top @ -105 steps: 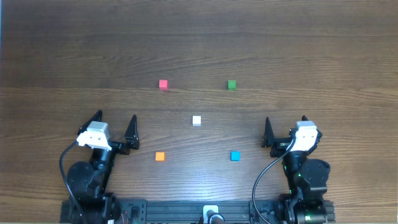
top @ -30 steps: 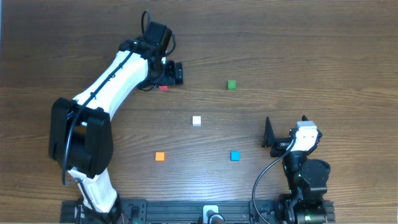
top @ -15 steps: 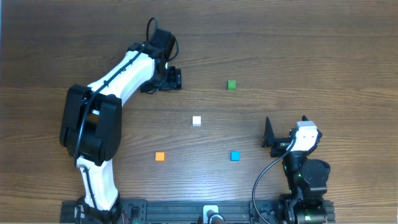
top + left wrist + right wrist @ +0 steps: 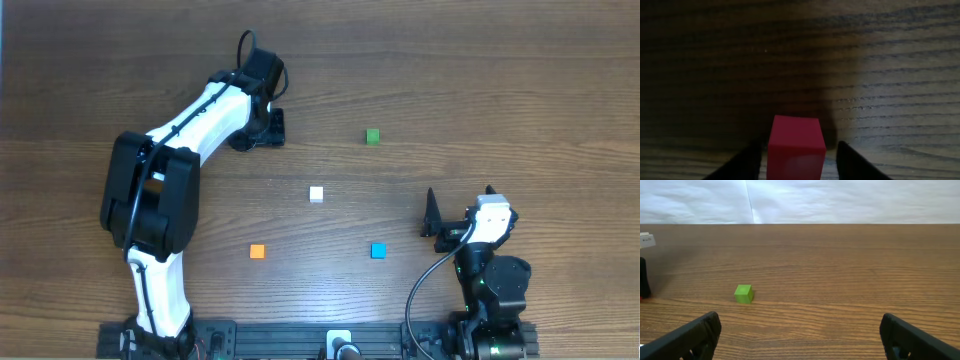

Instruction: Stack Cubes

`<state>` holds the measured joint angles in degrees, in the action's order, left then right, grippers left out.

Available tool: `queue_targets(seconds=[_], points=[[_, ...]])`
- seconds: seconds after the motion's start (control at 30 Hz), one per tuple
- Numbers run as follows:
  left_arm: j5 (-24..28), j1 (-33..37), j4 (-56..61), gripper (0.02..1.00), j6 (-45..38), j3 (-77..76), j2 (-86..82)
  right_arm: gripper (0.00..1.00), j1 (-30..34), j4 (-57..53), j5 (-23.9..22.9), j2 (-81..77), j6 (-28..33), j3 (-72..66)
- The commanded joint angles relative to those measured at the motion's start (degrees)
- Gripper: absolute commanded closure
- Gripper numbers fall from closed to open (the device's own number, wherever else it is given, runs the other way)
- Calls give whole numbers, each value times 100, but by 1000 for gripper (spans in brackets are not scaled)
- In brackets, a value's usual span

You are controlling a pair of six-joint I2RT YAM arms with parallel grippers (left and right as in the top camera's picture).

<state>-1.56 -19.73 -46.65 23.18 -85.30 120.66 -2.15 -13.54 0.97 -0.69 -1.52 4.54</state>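
Top view: left gripper low toward the bench's far edge, fingers apart around the pink cube, not clamped. Right gripper by the near right corner, fingers spread wide. Green cube, white cube, orange cube, blue cube mid-bench, well apart.

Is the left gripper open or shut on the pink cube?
Open. The left gripper straddles the pink cube, with table showing between the cube and one finger.
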Motion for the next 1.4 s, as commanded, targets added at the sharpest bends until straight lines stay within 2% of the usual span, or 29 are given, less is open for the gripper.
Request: queue_targets(seconds=[0.03,0.33,0.5,0.57,0.77,0.87,1.0,1.1,1.4], points=[[-70,-2,39,592,-39,-111,87,7,35,-11,2,35,-11,-37],[-70,-2,120,763,-35,-111,87,9,35,-11,2,35,-11,-37],[-66,-13,118,941,52,-114,66,9,35,-11,2,35,-9,-37],[-68,-68,70,976,160,-114,-39,7,35,-11,2,35,-11,-37],[-90,-627,-887,980,1163,-114,-1202,9,35,-11,2,35,-9,-37],[-101,-1156,-1327,978,1416,-114,-1762,7,35,-13,2,35,-11,-37],[-468,-1971,-1475,978,1982,-111,-2162,7,35,-11,2,35,-11,-37],[-533,-2393,-1473,980,2251,-98,-2164,9,35,-11,2,35,-11,-37],[-555,-2640,-1102,980,2702,608,-1906,9,35,-13,2,35,-9,-37]])
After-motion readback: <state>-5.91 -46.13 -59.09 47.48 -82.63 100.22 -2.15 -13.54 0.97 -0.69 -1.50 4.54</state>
